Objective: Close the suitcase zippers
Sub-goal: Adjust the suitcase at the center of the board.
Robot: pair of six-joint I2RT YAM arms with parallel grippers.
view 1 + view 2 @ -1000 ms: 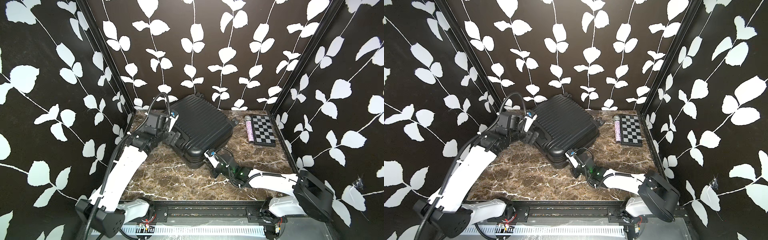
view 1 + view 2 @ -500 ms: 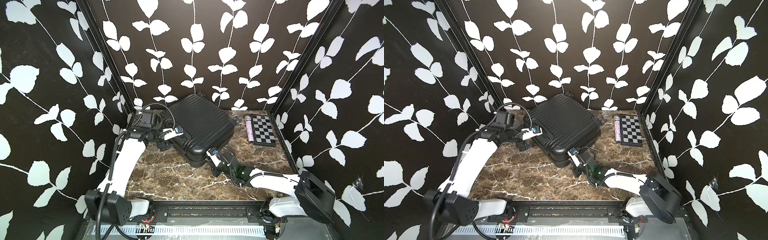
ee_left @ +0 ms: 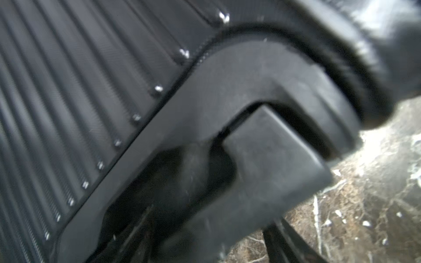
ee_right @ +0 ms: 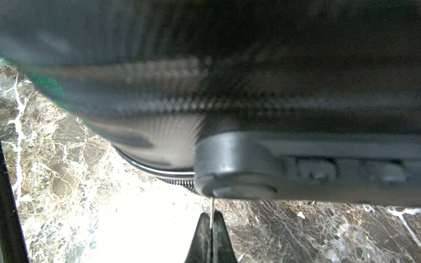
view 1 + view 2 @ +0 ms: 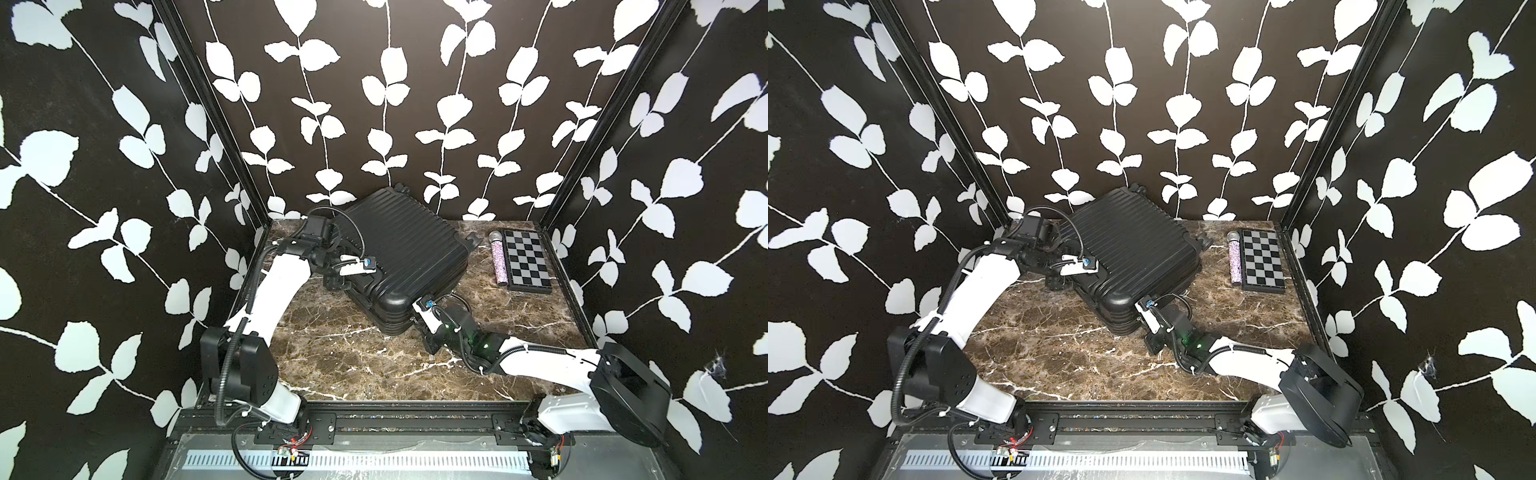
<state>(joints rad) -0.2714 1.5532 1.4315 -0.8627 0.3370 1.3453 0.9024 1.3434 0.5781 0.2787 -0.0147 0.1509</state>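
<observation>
Well, the suitcase point(image 5: 407, 249) lies flat on the marble worktop point(image 5: 353, 353), turned on a diagonal, with its far corner up against the back wall. Its two ribbed shells are folded together, so nothing inside shows. Over by the right wall sits a flat checkered box point(image 5: 525, 266), also closed, with a glittery cylinder point(image 5: 498, 262) lying just beside it.

The left gripper point(image 5: 336, 284) is down at the case's left edge, close to the black pull handle and its recess. From where I stand (and in the blurred left wrist view too) I cannot tell how far apart its fingers are, or whether they touch the case.

The right gripper point(image 4: 210, 232) sits low at the near corner of the suitcase, as both top views show point(image 5: 1148, 328). Its fingers point(image 4: 201, 239) are pressed tight together, pinching a thin bright strip point(image 4: 212, 207) that runs up to the case's rim. Just above there, the zippers point(image 4: 227, 100) run along the seam between the shells; whether that stretch is zipped I cannot make out through the blur.
</observation>
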